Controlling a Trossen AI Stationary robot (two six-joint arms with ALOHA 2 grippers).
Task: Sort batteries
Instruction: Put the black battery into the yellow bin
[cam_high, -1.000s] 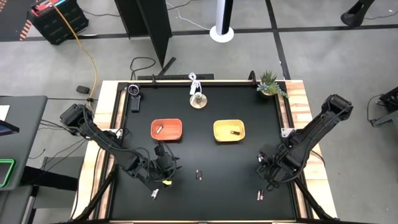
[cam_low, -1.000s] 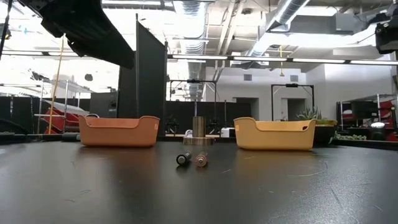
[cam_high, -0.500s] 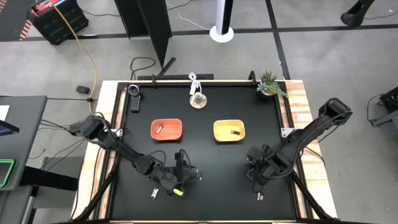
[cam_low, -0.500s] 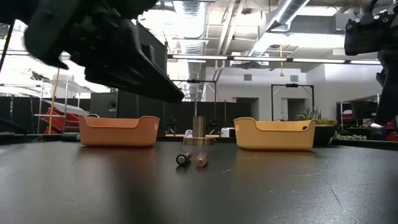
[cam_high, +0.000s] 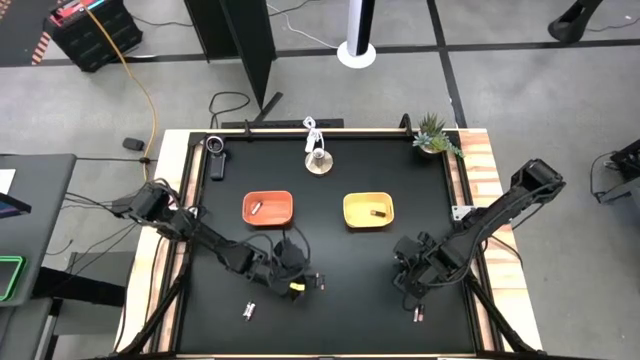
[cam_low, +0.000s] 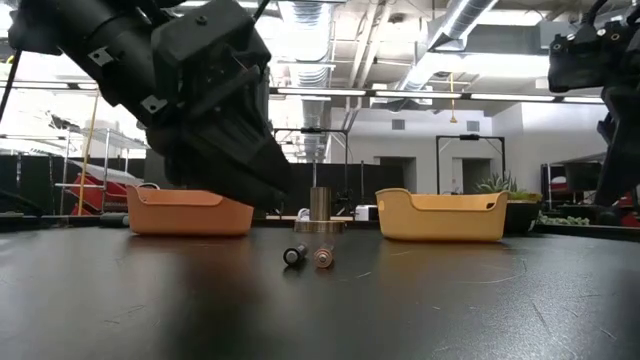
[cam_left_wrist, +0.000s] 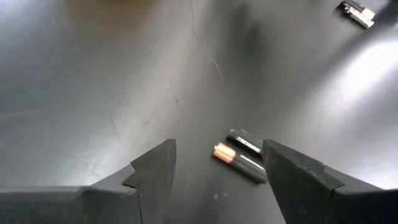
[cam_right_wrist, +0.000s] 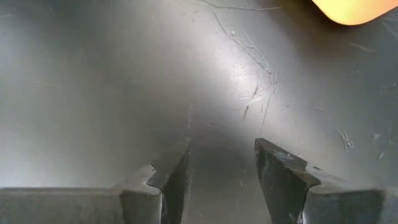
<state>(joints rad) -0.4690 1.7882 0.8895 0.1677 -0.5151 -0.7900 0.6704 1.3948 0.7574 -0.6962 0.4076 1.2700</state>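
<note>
Left gripper (cam_left_wrist: 217, 165), jaws spread, frames two small cylindrical batteries (cam_left_wrist: 239, 155) lying touching; closing could pinch both or roll one away. Right gripper (cam_right_wrist: 221, 165) waits, jaws spread.

The black bench (cam_high: 330, 320) has pale wooden edges. An orange tray (cam_high: 268, 209) sits left of centre and a yellow tray (cam_high: 368, 210) right of centre, well apart. At the far edge, mid-bench, stands a round metal-and-wood object (cam_high: 318, 161) with a white cable (cam_high: 311, 128). A small potted plant (cam_high: 434, 135) sits at the far right corner, and a dark gadget (cam_high: 215, 156) lies near the far left corner. Beyond the bench, a dark panel (cam_high: 240, 40) and a white post (cam_high: 357, 35) stand on the grey floor.
</note>
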